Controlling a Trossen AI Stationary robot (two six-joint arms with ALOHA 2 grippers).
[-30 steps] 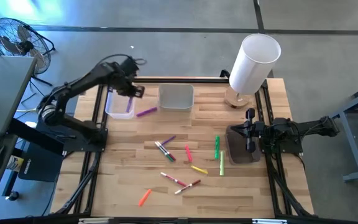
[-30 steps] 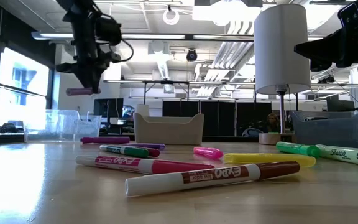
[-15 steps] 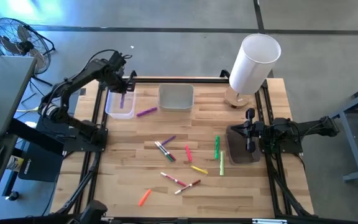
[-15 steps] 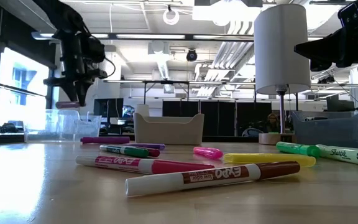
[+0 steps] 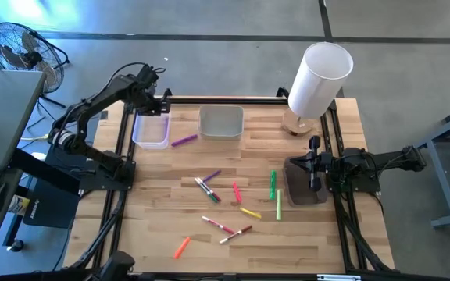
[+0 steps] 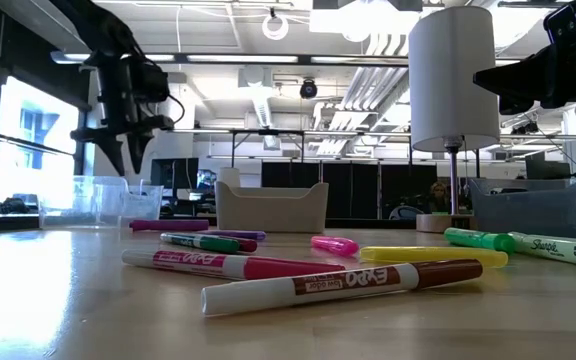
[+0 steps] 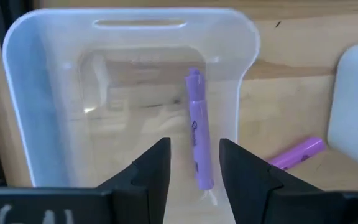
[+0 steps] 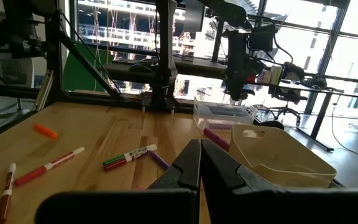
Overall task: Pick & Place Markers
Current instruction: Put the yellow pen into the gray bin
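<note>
Your left tool [image 7: 191,171] hangs over the clear bin [image 5: 151,130] with its fingers parted and nothing between them. One purple marker [image 7: 197,127] lies flat in that bin, directly under the tool in the left wrist view.

Landmark for the rest: the clear bin. A second purple marker [image 5: 183,141] lies on the surface [image 5: 162,211] just beside the bin, on the side toward the grey tray [image 5: 221,122], long axis slanted with one end toward the bin. It's my pick for the next grab: closest loose one to the left tool, so only a short reach out from above the bin. You'd want to turn the wrist so the fingers close across that slant, not along it.

The other markers [image 5: 225,204] sit well apart from the bin, scattered mid-surface toward the front edge; the light green one is farthest from it.

Right tool [image 8: 200,165] is closed on nothing, parked over its dark bin [image 5: 303,187], far across the surface from the clear one. The left arm is clearly nearer to the loose purple one.
</note>
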